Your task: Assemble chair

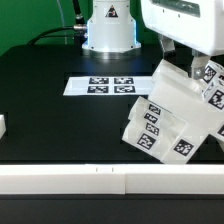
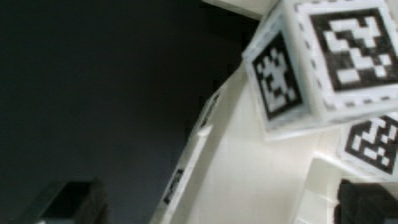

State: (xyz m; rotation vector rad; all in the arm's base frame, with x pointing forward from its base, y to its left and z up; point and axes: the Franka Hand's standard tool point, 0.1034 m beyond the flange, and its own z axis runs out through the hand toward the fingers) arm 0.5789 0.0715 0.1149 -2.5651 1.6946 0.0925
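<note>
The chair (image 1: 165, 120) is a partly joined white block with several black-and-white tags. It lies turned at an angle on the black table at the exterior view's right. My gripper (image 1: 183, 66) hangs over its upper far end. In the wrist view my gripper (image 2: 217, 206) is open. Its dark fingers (image 2: 71, 203) stand wide apart on either side of a long white chair bar (image 2: 258, 170). One finger stands clear of the bar. A tagged chair block (image 2: 329, 60) lies just past the bar. A small white loose piece (image 1: 3, 126) sits at the exterior view's left edge.
The marker board (image 1: 110, 85) lies flat in the middle of the table, in front of the arm's base (image 1: 108, 30). A white rail (image 1: 100, 178) runs along the table's near edge. Black tabletop (image 1: 60, 125) lies between the loose piece and the chair.
</note>
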